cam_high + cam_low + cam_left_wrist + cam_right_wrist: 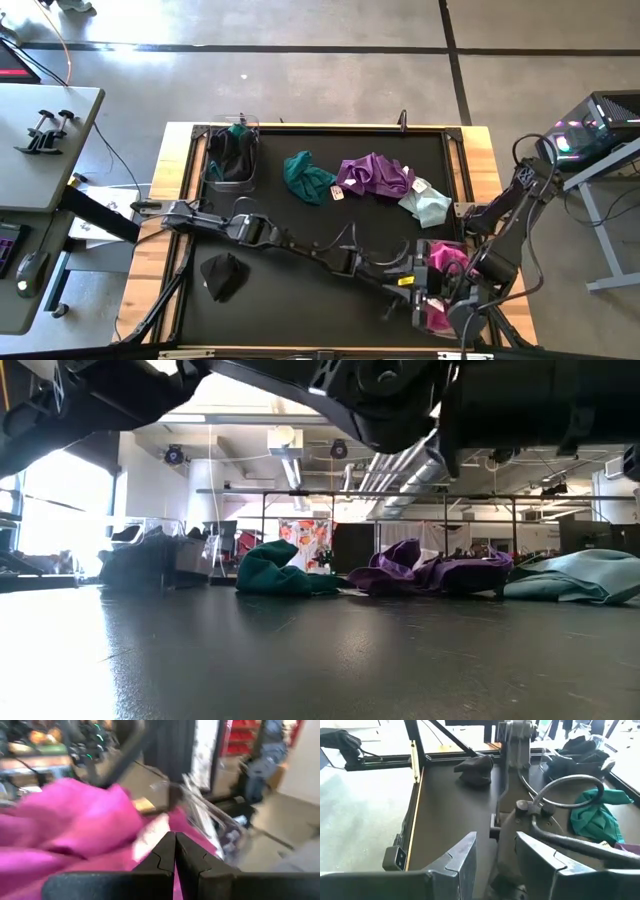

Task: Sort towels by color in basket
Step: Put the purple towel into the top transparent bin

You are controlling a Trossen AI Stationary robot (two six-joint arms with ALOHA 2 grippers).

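Magenta towels [445, 262] sit in the clear basket at the table's right near corner, so that looks like the pink pile. Left gripper [174, 851] reaches across into it, fingers pressed together, nothing visibly pinched. Right gripper [495, 857] waits alongside, half open, empty. Teal towel [306, 176], purple towel [374, 176], mint towel [430, 204] lie unsorted mid-table.

Workshop: concrete floor [300, 90], ceiling ducts [285, 455], workbenches [45, 150].

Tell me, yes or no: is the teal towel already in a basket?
No, in the high view the teal towel lies loose on the black table, beside the purple towel.
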